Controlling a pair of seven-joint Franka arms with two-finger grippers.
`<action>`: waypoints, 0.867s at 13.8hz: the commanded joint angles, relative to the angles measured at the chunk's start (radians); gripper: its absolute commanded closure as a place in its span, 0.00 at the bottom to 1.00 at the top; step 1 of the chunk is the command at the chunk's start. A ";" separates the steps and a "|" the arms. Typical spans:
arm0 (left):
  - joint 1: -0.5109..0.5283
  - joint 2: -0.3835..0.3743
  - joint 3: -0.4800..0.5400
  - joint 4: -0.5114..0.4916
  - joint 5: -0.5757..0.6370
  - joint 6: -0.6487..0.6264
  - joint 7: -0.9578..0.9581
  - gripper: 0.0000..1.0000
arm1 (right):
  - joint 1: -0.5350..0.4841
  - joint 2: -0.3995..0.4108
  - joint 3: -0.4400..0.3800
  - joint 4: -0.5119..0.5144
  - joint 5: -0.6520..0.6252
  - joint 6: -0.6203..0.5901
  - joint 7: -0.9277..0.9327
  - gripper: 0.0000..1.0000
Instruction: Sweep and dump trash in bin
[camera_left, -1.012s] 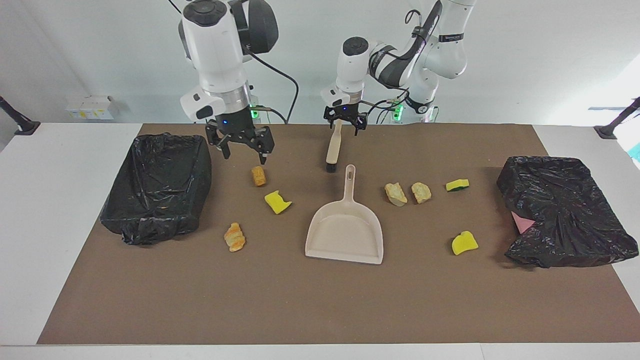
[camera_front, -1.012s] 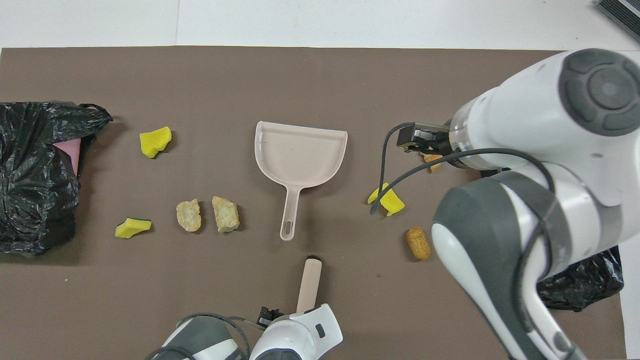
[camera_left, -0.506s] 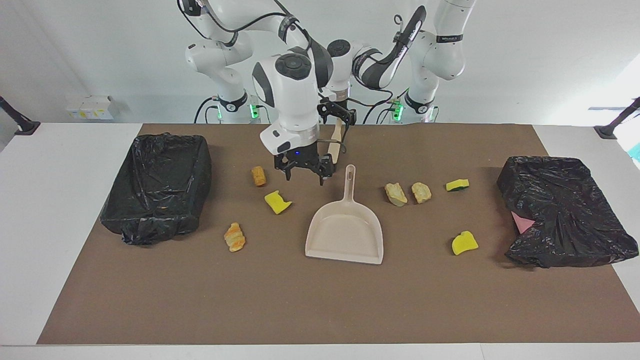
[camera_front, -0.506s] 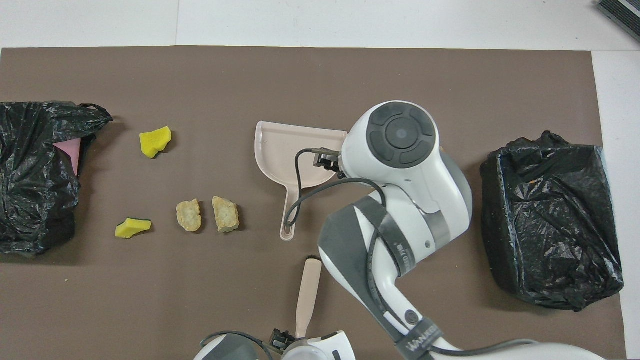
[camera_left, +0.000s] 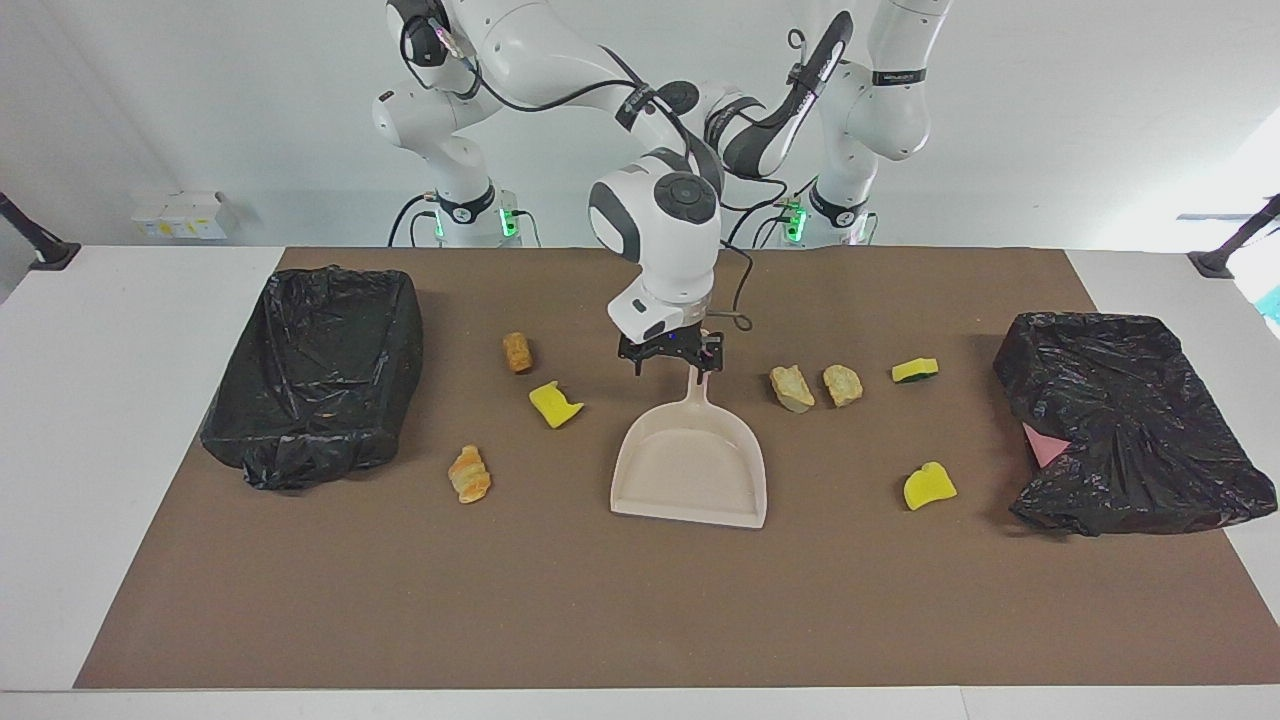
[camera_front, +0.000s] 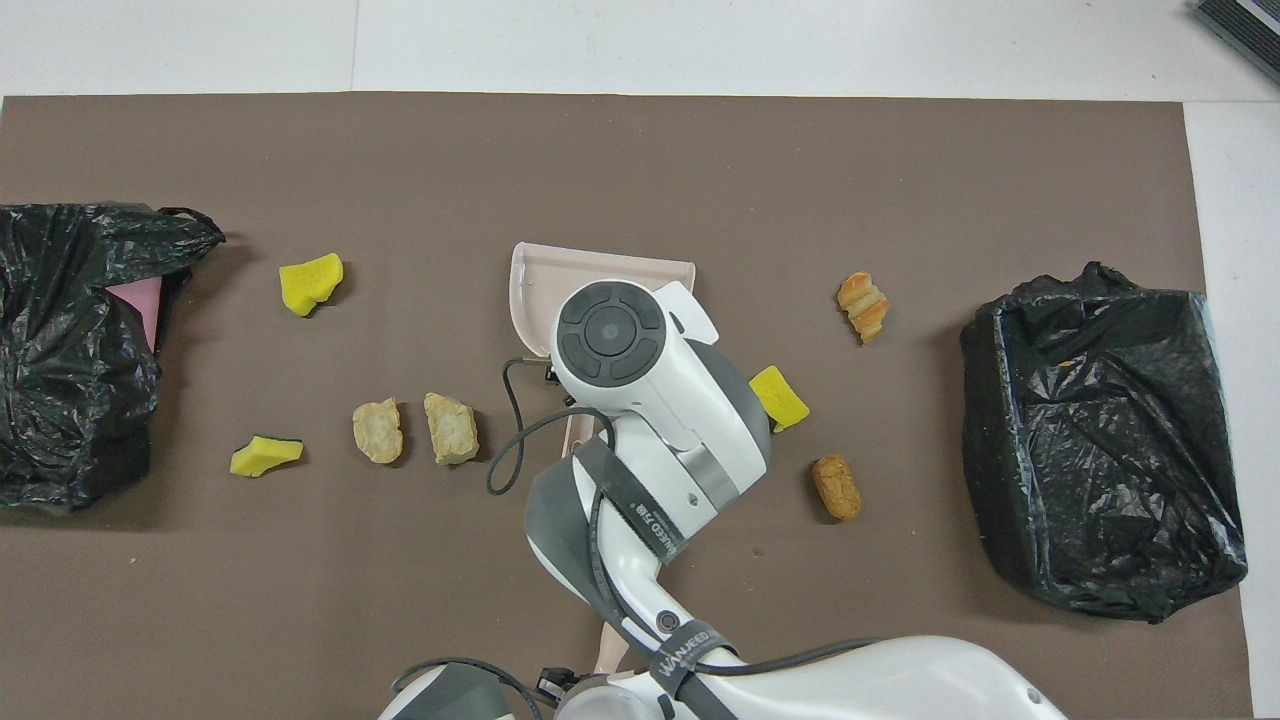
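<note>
So the right gripper (camera_left: 675, 362) is coming down over the end of the dustpan (camera_left: 690, 465) handle, fingers spread wide, can't tell if they touch it. The left gripper (camera_front: 556, 686) is mostly hidden by the right arm, back at the mat's robot-side edge, closed on the brush (camera_front: 609, 648). The dustpan sits mid-mat, mouth pointing away from the robots. The trash is split either side of it. Toward the right arm's end: a tan roll (camera_left: 517, 352), a yellow sponge piece (camera_left: 555, 404) and a croissant (camera_left: 469, 474), all short of the black-lined bin (camera_left: 315, 375). Toward the left arm's end: two bread chunks (camera_left: 792, 388) side by side, a green-sided sponge (camera_left: 915, 370) and another yellow sponge bit (camera_left: 929, 486), all well apart from the second bagged bin (camera_left: 1130, 420). From the pan's mouth out to the brown mat (camera_left: 640, 610) edge there's a wide open strip.
</note>
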 joint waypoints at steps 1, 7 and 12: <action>0.051 -0.044 0.012 0.014 0.003 -0.074 -0.002 1.00 | 0.021 0.053 -0.002 0.038 -0.004 0.011 0.016 0.00; 0.077 -0.054 0.010 0.000 0.006 -0.079 0.002 1.00 | 0.030 0.078 0.001 0.055 0.007 0.028 0.010 0.00; 0.082 -0.054 0.012 -0.006 0.004 -0.061 0.005 1.00 | 0.022 0.078 0.024 0.051 0.054 0.042 -0.011 0.58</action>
